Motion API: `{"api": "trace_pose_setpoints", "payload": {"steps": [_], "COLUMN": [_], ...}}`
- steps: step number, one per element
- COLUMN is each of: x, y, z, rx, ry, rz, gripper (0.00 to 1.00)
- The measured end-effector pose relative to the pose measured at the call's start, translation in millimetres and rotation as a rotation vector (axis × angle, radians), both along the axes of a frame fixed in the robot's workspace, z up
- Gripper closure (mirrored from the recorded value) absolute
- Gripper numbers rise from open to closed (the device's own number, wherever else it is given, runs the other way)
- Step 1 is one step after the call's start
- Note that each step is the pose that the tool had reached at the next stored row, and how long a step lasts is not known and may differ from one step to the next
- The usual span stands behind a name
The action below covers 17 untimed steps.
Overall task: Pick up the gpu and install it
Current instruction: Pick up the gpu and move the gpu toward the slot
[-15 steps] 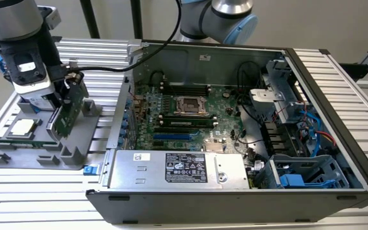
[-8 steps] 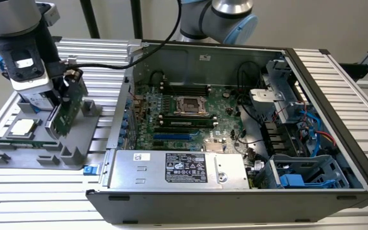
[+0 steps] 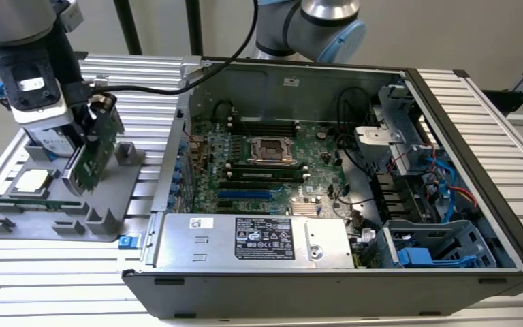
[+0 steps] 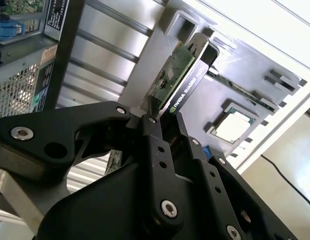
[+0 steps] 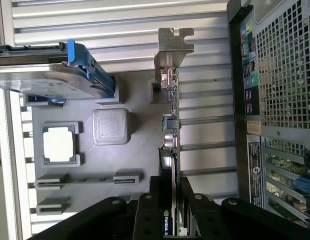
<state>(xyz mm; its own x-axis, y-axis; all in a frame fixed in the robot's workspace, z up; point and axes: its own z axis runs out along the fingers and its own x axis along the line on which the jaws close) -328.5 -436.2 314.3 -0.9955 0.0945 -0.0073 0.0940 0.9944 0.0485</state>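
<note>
Open computer case (image 3: 289, 296) sits on the exterior view's right.
Grey tray (image 3: 39, 219) at left carries a processor chip (image 3: 32, 180); silver power supply (image 3: 252, 240) lower centre.

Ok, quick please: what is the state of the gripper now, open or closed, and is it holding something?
Gripper: closed on the gpu, gripping its edge, over the grey parts tray.

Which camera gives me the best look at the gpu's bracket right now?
First wrist view: the gpu is edge-on, its silver bracket fully clear. Second wrist view foreshortens it; exterior view gives mainly the card's green face.
</note>
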Motion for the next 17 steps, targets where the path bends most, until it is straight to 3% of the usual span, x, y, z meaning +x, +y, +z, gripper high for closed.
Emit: {"api": "trace_pose_setpoints", "payload": {"steps": [17], "x": [0.0], "y": [0.0], "z": [14.1], "rx": [0.0], "ry": [0.0], "rz": [0.0], "gripper": [1.0]}}
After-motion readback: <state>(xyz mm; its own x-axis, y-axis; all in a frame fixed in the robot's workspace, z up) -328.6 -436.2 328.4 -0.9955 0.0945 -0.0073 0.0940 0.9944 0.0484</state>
